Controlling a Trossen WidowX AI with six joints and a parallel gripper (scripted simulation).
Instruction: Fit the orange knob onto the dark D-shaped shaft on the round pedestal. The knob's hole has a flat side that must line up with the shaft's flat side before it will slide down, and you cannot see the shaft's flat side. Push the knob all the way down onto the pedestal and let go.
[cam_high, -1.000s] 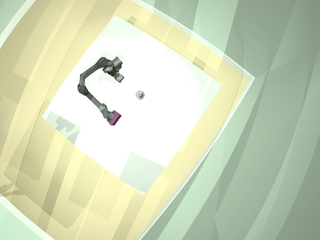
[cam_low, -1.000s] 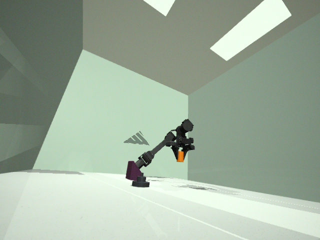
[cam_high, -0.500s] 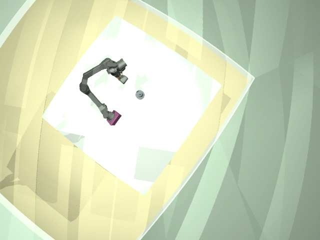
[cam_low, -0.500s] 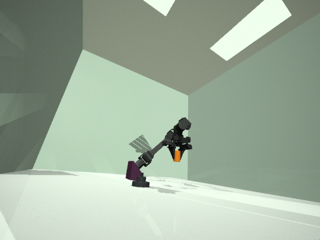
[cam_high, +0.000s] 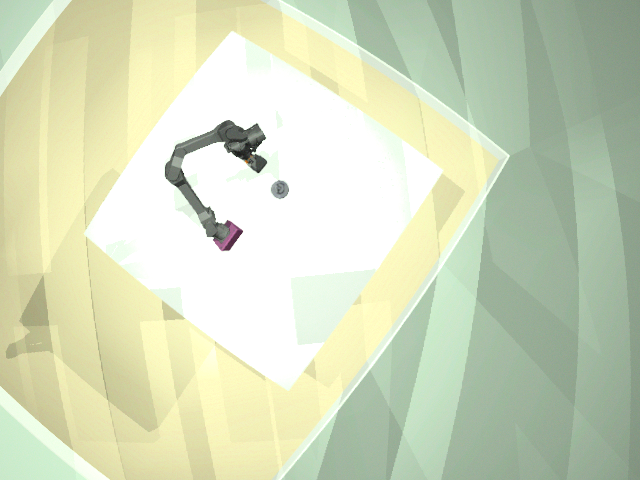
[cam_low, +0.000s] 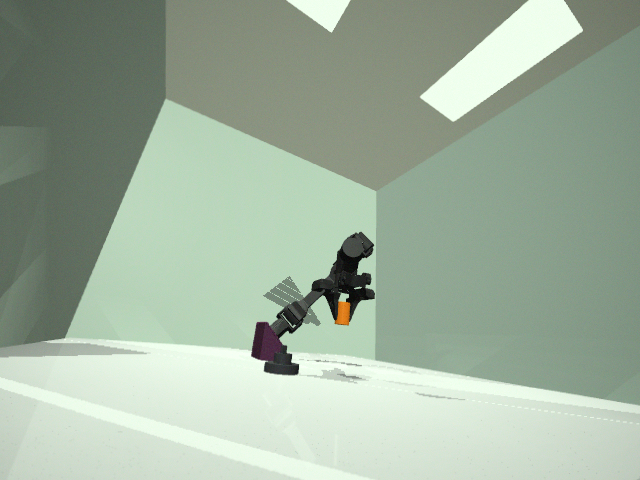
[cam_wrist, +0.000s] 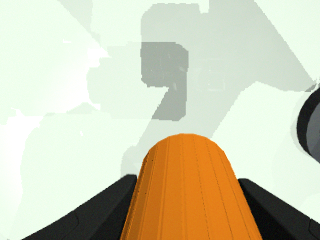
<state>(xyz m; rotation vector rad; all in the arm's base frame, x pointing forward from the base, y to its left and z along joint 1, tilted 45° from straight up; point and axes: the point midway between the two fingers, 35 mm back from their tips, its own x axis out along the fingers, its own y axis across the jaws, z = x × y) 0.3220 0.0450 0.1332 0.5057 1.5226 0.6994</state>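
The orange knob (cam_low: 342, 313) (cam_wrist: 190, 190) is held upright or nearly so, well above the table. My gripper (cam_low: 342, 314) (cam_wrist: 186, 186) is shut on it, one dark finger on each side. In the top view only a speck of orange shows beneath the wrist. The round dark pedestal (cam_high: 279, 189) (cam_low: 281, 368) stands on the table with its shaft (cam_low: 283, 349) pointing up. Its edge (cam_wrist: 303, 122) shows at the right of the wrist view. The knob is off to one side of the pedestal, not over it. The knob's hole and the shaft's flat side are hidden.
The arm's magenta base block (cam_high: 228, 236) (cam_low: 264, 342) stands on the white table top (cam_high: 351, 217). The arm bends out from it in a wide arc. Shadows of the arm fall on the table below the gripper.
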